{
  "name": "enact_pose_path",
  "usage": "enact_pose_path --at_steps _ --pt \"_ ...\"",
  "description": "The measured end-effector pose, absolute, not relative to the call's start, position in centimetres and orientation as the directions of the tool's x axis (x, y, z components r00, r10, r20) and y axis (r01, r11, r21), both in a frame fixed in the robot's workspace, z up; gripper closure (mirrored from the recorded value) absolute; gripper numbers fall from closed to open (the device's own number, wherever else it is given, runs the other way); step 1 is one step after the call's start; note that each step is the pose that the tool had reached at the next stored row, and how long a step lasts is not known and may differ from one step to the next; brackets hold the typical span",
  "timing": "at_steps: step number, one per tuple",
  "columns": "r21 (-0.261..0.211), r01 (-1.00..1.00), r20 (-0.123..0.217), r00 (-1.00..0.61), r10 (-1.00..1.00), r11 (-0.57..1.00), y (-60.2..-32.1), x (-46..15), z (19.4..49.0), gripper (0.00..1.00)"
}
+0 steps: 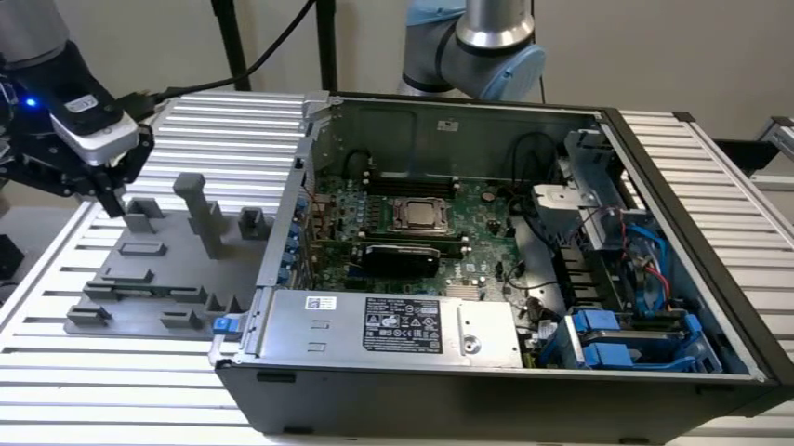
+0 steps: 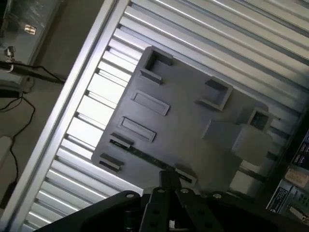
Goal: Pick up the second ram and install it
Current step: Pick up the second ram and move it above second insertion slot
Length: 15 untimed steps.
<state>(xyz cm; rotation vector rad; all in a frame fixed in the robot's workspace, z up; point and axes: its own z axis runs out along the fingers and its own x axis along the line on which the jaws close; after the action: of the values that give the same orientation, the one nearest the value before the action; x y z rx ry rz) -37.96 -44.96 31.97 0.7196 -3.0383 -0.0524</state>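
Observation:
My gripper [image 1: 113, 206] hangs at the exterior view's left, over the far left corner of a grey fixture plate [image 1: 149, 279]. In the wrist view its fingertips [image 2: 168, 178] sit pressed together with nothing showing between them, just above the plate [image 2: 188, 116]. A thin dark strip [image 2: 137, 151] runs along a groove in the plate right under the fingertips. I cannot tell whether that strip is the second ram seen edge-on; no green stick stands out. The open computer case [image 1: 496, 372] holds the green motherboard [image 1: 478, 209] with its silver CPU [image 1: 419, 216].
Grey posts and blocks [image 1: 205, 214] rise from the fixture plate between the gripper and the case wall. A silver power supply [image 1: 390, 325] fills the case's near side, with blue drive bays [image 1: 627, 339] on the exterior view's right. Everything rests on a ribbed aluminium table [image 1: 112, 372].

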Motion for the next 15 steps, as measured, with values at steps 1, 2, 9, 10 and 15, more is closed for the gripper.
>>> enact_pose_path --at_steps 1,2,9,10,15 --pt "0.036 -0.464 0.011 -0.885 -0.465 0.885 -44.96 -37.96 31.93 1.0" --pt "0.036 -0.48 0.011 -0.877 -0.48 0.877 -44.96 -37.96 31.89 1.0" --pt "0.028 -0.578 0.016 -0.816 -0.578 0.816 -44.96 -37.96 31.63 1.0" --pt "0.027 -0.592 0.017 -0.805 -0.593 0.805 -44.96 -37.97 31.6 1.0" --pt "0.022 -0.657 0.021 -0.753 -0.657 0.754 -44.96 -37.97 31.42 1.0"
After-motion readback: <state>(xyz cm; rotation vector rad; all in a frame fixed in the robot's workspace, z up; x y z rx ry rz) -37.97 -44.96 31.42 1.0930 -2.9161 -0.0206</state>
